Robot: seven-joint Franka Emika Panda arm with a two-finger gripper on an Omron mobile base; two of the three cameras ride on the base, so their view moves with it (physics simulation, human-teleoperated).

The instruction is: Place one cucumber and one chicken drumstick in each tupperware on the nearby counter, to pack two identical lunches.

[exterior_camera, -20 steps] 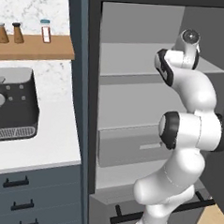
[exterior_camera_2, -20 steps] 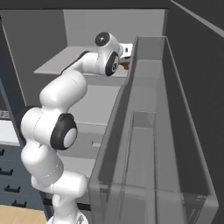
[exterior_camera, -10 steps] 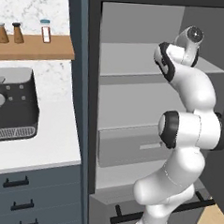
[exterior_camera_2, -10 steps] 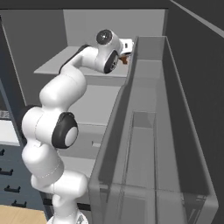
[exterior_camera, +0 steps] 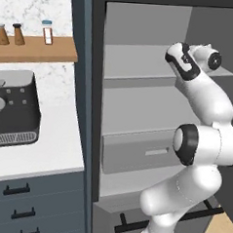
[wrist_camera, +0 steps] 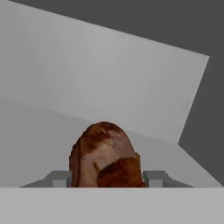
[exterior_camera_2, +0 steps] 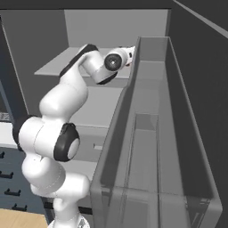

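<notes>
Hidden parts: the two-finger gripper (wrist_camera: 106, 181) is being cut off by the lower edge of the hand view, so only the pale grey stubs of its fingers (wrist_camera: 59, 178) are showing; in the right base view the hand is disappearing behind the edge of the tall grey fridge door (exterior_camera_2: 151, 133).
Hard to make out: the lower end of the browned, glossy chicken drumstick (wrist_camera: 105, 155) is lying out of sight.
Drumstick and fingers: the drumstick is sitting between the two fingers, rising above them, one finger on each side.
Finger state: the fingers are closing at medium width on the drumstick.
Drumstick location: it is being held over the pale grey upper fridge shelf (exterior_camera: 141, 61), inside the open refrigerator.
</notes>
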